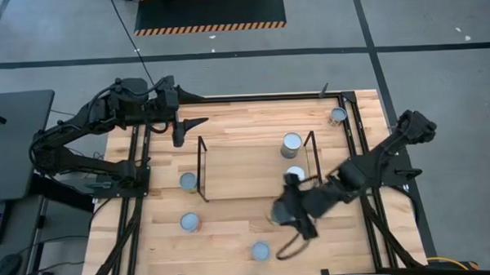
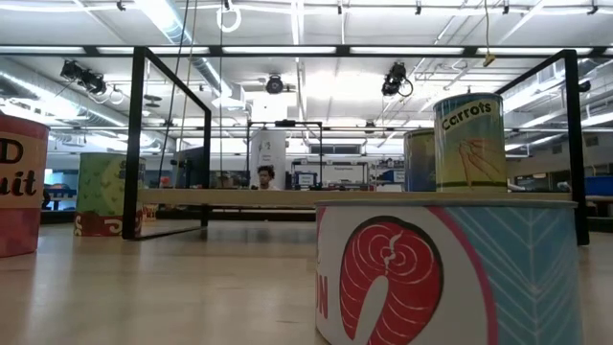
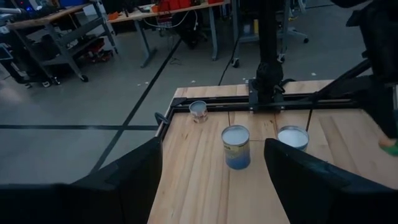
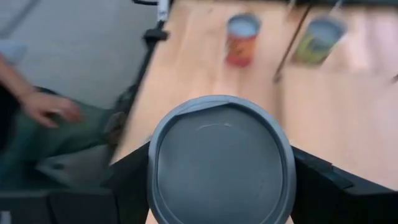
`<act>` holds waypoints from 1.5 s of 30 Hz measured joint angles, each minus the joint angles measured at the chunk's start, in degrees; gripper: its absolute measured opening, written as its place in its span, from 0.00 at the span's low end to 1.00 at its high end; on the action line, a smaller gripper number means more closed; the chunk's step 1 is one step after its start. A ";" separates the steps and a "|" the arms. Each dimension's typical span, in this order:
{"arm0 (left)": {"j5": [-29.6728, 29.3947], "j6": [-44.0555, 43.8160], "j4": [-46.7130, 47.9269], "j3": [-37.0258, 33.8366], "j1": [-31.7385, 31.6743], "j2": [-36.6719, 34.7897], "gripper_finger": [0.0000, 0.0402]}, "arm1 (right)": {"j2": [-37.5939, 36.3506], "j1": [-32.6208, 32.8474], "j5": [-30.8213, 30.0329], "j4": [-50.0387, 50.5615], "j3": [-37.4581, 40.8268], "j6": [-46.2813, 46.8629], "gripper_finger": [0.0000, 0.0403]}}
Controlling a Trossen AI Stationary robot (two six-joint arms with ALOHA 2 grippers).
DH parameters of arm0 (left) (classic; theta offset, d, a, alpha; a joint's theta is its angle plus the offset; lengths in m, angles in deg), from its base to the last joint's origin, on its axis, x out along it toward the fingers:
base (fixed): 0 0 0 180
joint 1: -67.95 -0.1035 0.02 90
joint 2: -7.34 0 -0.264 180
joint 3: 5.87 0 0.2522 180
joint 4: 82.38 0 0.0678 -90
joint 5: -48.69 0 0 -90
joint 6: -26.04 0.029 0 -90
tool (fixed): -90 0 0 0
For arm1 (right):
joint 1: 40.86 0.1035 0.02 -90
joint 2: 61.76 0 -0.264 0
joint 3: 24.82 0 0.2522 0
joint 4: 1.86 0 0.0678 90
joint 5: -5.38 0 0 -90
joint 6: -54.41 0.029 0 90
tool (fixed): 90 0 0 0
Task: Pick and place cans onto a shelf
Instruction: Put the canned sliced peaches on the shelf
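1. Salmon-label can fills the low view's foreground; behind it, a carrots can stands on the shelf
2. High view: left gripper hovers released over bare surface beyond the shelf's far edge; right gripper sits off its near right corner
3. Right wrist view: fingers grasp a grey-topped can, open wood ahead

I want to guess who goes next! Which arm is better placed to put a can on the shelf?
The right arm, probably. Its claw sits around a can beside the shelf. The left claw is open and empty, near the table's back edge.
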 joint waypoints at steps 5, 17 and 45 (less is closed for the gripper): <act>0.00 0.00 -0.15 0.00 0.00 0.00 0.71 | 5.37 -7.75 -0.38 -0.25 -6.36 -11.98 0.72; 0.00 0.00 -0.13 0.00 0.00 0.00 0.71 | 20.34 -22.86 6.03 -2.09 -7.75 -16.04 0.72; 0.07 -1.88 -1.22 -0.02 0.15 0.02 0.71 | 28.52 -25.74 13.85 -7.38 -7.81 -14.05 0.84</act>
